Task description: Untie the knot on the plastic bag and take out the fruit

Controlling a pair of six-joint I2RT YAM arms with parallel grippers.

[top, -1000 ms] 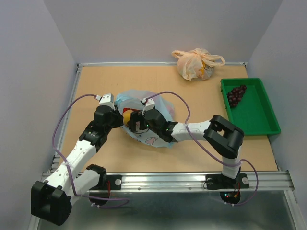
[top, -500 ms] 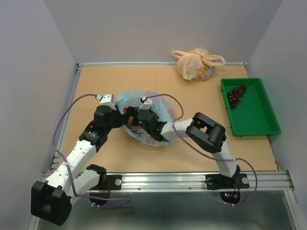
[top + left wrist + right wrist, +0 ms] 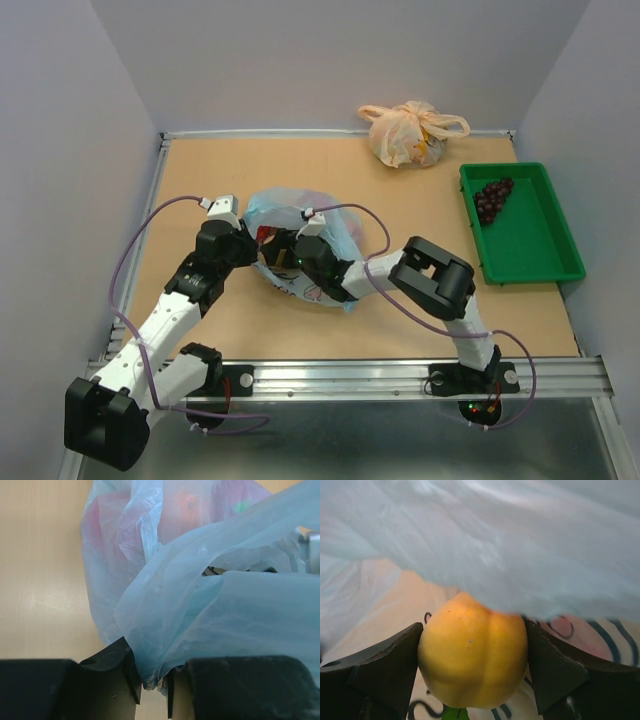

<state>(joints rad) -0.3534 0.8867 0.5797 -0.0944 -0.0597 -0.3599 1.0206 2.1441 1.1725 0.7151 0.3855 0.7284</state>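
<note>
The light blue plastic bag lies left of the table's middle with its mouth held open. No knot is in view. My left gripper is at the bag's left edge, shut on a pinch of the thin plastic between its jaws. My right gripper reaches inside the bag. In the right wrist view its fingers press both sides of a round yellow-orange fruit. Pink and red fruit show dimly through the plastic.
A green tray at the right holds a dark purple grape bunch. A tied peach-orange bag sits at the back near the wall. Purple cables loop over both arms.
My right arm has folded and pushed its gripper left, deeper into the bag, and its jaws have narrowed onto the yellow-orange fruit. The left gripper has kept its hold in place.
</note>
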